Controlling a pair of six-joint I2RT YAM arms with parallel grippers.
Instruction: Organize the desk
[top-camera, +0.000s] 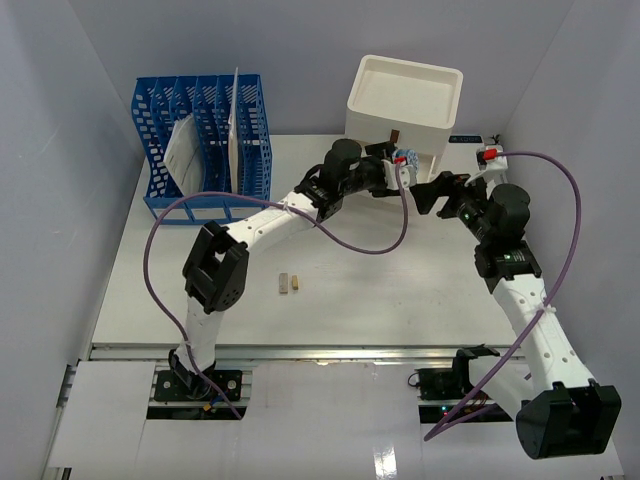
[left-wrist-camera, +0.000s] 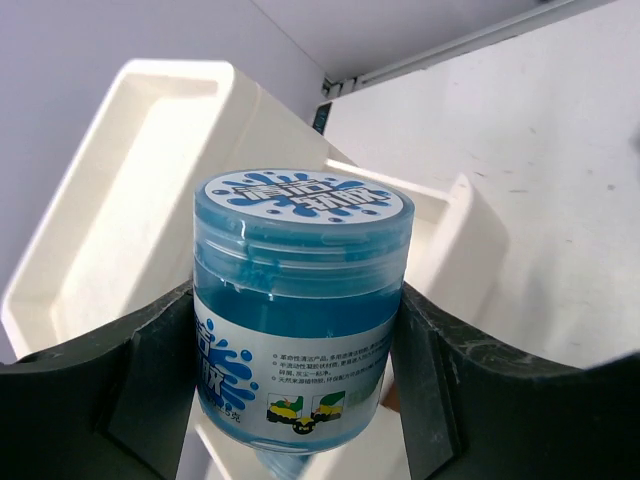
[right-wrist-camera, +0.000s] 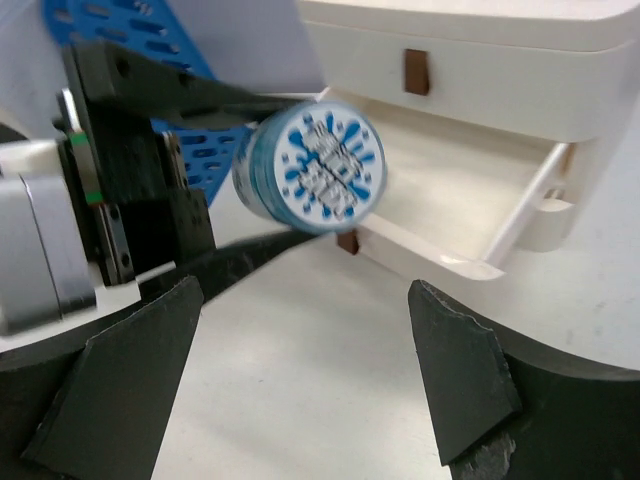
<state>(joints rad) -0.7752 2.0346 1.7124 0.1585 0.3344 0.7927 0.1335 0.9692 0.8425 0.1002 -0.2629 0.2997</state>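
Left gripper (left-wrist-camera: 300, 385) — black fingers (left-wrist-camera: 150, 390) pressed against both sides of a blue jar (left-wrist-camera: 300, 300), grip low on the label, jar held off the tabletop. Right gripper (right-wrist-camera: 300, 365) spread wide and empty, near the jar and facing its lid (right-wrist-camera: 328, 165).

Nearest the arm bases, metal rail (top-camera: 350, 352) along the front edge of the desk (top-camera: 400, 290). On the white tabletop beyond it, two small tan pieces (top-camera: 290, 284) side by side, well apart from both grippers. Purple cable (top-camera: 370, 245) looped above the middle of the desk.

Past the grippers, white drawer box (top-camera: 405, 95) at the far edge of the desk, lower drawer (right-wrist-camera: 450, 190) pulled out, directly behind the held jar. Far left, blue file rack (top-camera: 205, 150) with white papers (top-camera: 185, 150) standing in its slots.

On the jar: blue splash print and Chinese characters across the white lid — not legible enough to read. On the side label, lines of small print above two little truck drawings (left-wrist-camera: 300, 412).
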